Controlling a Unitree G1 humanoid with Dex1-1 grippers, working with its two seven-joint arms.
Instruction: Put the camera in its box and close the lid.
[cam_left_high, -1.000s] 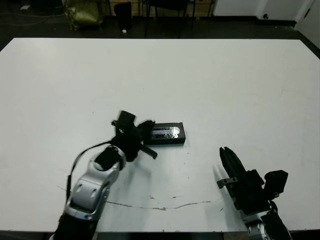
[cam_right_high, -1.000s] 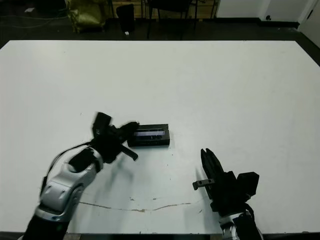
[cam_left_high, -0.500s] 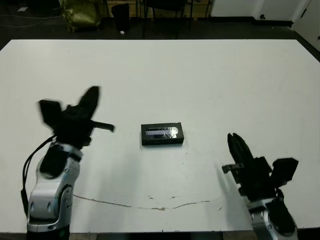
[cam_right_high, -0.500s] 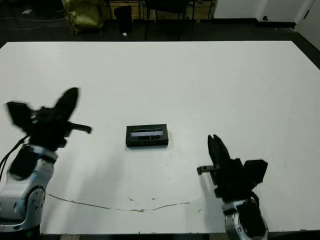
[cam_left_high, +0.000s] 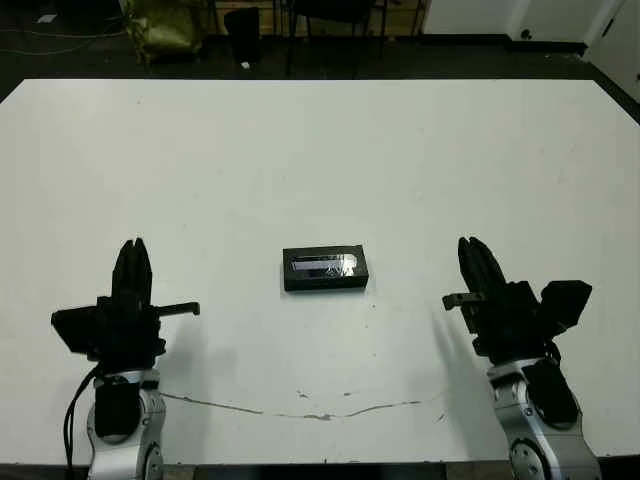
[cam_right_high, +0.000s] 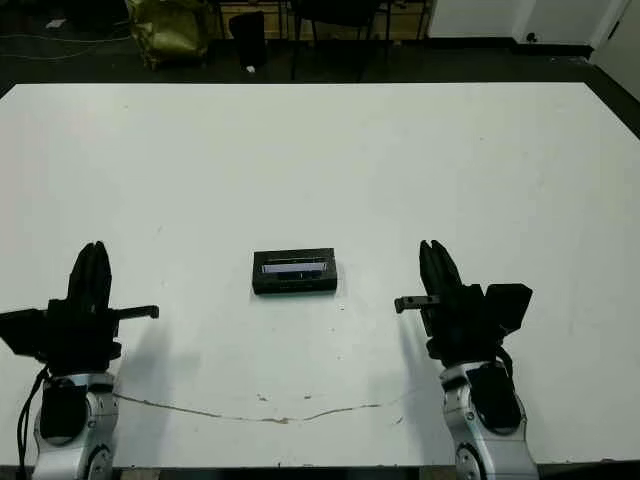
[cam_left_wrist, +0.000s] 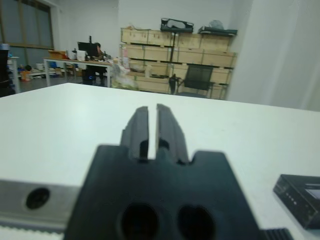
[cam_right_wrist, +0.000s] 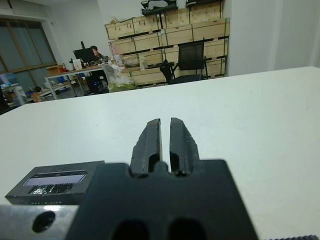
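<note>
white table (cam_left_high: 320, 150) (scuffed), chair (cam_right_wrist: 182, 62); crates (cam_right_wrist: 165, 27)

Shelves of cardboard boxes (cam_right_wrist: 165, 27) line the wall behind an office chair (cam_right_wrist: 186, 62).

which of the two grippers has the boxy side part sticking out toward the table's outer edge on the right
The right gripper: a black block juts from its body toward the table's right edge. The left gripper has its block on the opposite, left side. The closed box lies between them.
</note>
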